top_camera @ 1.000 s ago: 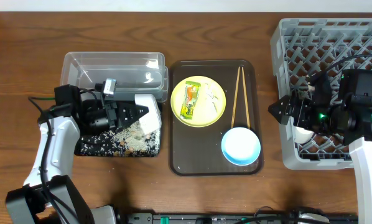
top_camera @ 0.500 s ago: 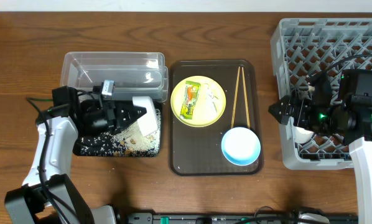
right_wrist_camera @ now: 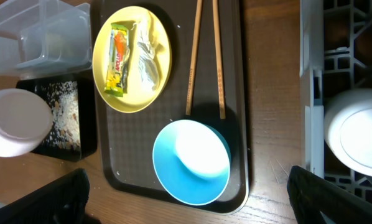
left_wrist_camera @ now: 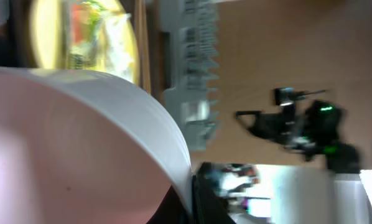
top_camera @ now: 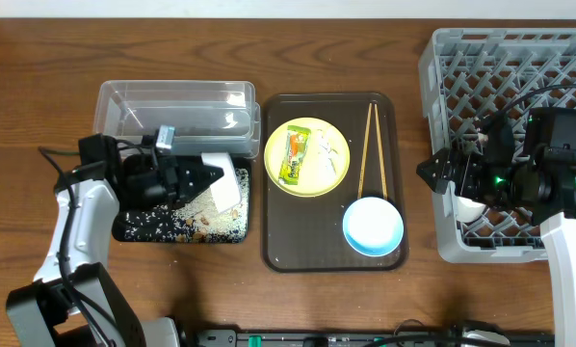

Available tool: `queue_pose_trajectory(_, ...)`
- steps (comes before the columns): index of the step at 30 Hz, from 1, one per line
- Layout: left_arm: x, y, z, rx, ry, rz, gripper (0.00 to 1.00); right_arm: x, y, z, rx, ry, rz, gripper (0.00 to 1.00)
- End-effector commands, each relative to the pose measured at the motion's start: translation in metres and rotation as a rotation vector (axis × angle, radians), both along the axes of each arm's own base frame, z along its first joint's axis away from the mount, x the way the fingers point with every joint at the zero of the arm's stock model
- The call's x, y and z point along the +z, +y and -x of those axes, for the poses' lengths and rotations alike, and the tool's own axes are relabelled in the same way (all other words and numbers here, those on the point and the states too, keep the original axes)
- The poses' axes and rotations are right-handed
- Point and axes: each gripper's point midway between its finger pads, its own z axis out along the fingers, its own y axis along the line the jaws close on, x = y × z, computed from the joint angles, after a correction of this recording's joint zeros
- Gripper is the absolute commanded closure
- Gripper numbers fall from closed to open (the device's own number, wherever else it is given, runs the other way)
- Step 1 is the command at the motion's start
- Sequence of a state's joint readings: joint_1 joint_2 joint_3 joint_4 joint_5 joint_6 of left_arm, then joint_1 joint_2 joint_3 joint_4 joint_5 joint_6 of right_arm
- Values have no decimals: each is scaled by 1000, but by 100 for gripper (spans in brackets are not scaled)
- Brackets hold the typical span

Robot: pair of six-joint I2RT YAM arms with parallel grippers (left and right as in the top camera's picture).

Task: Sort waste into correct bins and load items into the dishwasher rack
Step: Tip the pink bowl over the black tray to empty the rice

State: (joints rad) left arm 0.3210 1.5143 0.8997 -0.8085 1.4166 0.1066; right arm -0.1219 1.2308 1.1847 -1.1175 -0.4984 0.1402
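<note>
My left gripper (top_camera: 204,176) is shut on the rim of the small white bowl (top_camera: 223,181) and holds it tipped on its side over the black tray (top_camera: 232,231), where rice scraps (top_camera: 172,220) lie. The bowl fills the lower left of the left wrist view (left_wrist_camera: 80,137). The pale-yellow plate (top_camera: 319,178) carries the green-and-orange wrapper (top_camera: 295,158). Chopsticks (top_camera: 370,149) and the light-blue bowl (top_camera: 373,226) lie beside it. My right gripper (top_camera: 432,172) is open and empty at the grey rack's (top_camera: 519,77) left edge. A white cup (right_wrist_camera: 354,134) sits in the rack.
The clear tub (top_camera: 177,106) stands behind the black tray. The plate, chopsticks and blue bowl rest on a dark brown serving tray (top_camera: 312,253) in the middle. Bare wooden table lies in front and at the far left.
My left gripper has drawn back slightly to the left and turned the white bowl further onto its side over the black tray. The right arm has not moved.
</note>
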Motion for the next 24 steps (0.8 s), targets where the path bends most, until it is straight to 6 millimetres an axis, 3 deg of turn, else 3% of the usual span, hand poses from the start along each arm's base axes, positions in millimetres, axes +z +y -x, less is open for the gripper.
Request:
queue_pose_trajectory(1,25,-3,2,4,15,170,94,5,1,-1,17,-21,9,1)
queue_pose_trajectory(3,9,2,-2,8,-34,48,94,5,1,-2,17,-22,9,1)
queue_pose_trajectory(5,-8,8,-3,44,83,-5,94,6,1,-2,17,-22,9,1)
queue_pose_trajectory(7,24,2,-1,23,29,181,94,5,1,-1,17,-19,9,1)
queue_pose_trajectory(10,19,4,-4,17,-36,113,94,5,1,-1,17,-19,9,1)
queue_pose_trajectory(12,3,8,-4,47,69,57,94,5,1,-1,17,-19,8,1)
queue_pose_trajectory(14,24,3,0,30,67,190,94,5,1,0,17,-17,8,1)
queue_pose_trajectory(16,23,0,-1,14,9,159,94,5,1,0,17,-15,8,1)
queue_pose_trajectory(19,-5,5,-1,37,83,13,94,5,1,0,17,-17,8,1)
queue_pose_trajectory(22,25,-5,5,4,47,180,94,4,1,1,17,-11,8,1)
queue_pose_trajectory(24,16,-4,3,-9,-22,103,94,4,1,1,17,-12,8,1)
